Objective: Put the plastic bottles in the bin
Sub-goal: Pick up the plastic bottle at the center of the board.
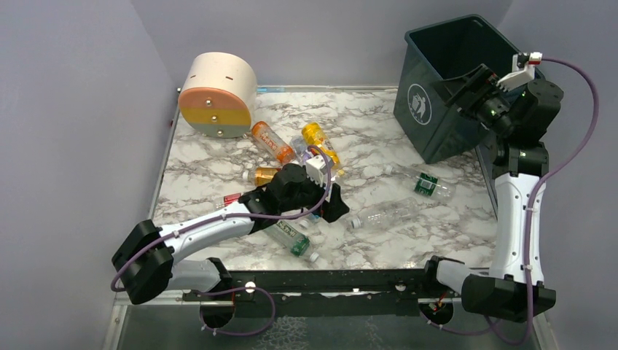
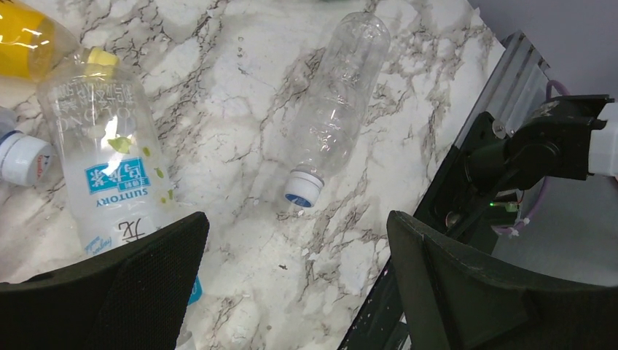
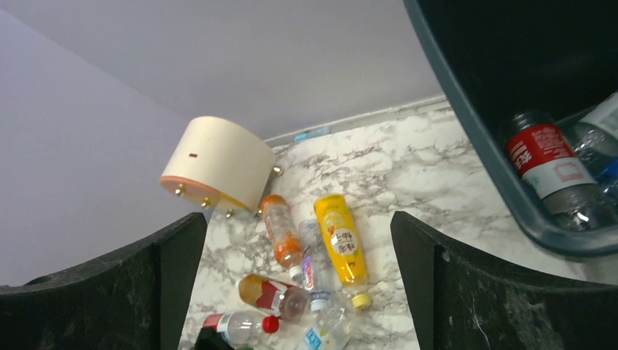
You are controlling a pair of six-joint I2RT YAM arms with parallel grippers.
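Note:
Several plastic bottles lie on the marble table: an orange one (image 1: 272, 141), a yellow one (image 1: 321, 142), a green-labelled clear one (image 1: 431, 182) and a bare clear one (image 1: 386, 211). My left gripper (image 1: 331, 204) is open low over the table with nothing between its fingers. In the left wrist view my left gripper (image 2: 295, 248) has the bare clear bottle (image 2: 335, 117) just ahead and a blue-labelled bottle (image 2: 106, 153) at its left finger. My right gripper (image 1: 466, 84) is open and empty, high beside the dark teal bin (image 1: 430, 95). A red-labelled bottle (image 3: 550, 164) lies inside the bin (image 3: 466, 109).
A cream cylinder (image 1: 217, 95) with an orange and green face lies at the table's back left. A black rail (image 1: 328, 281) runs along the front edge. Grey walls close the left, back and right sides. Another green-labelled bottle (image 1: 294, 237) lies under my left arm.

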